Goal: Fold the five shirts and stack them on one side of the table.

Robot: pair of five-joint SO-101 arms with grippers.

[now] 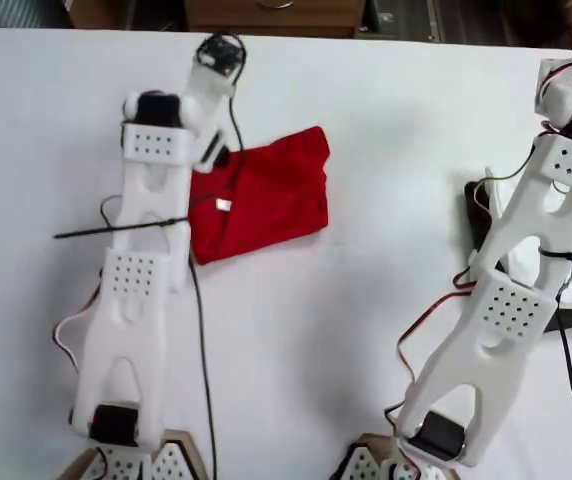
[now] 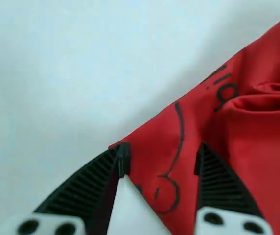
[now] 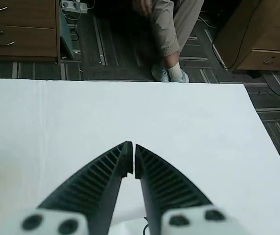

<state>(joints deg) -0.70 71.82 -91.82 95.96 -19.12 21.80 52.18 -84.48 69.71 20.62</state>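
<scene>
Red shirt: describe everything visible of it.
The red shirt is soft cloth, loosely folded into a rough, slightly tilted rectangle with creases, a small white tag and black drawn lines. It lies on the white table, left of centre. The left gripper, open, straddles one corner of it.

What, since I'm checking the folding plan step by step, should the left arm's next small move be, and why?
Likely close the left pincer on the red shirt. The pincer is open with the shirt's edge between its jaws, low over the white table, so a pinch would probably secure that edge for the fold.
</scene>
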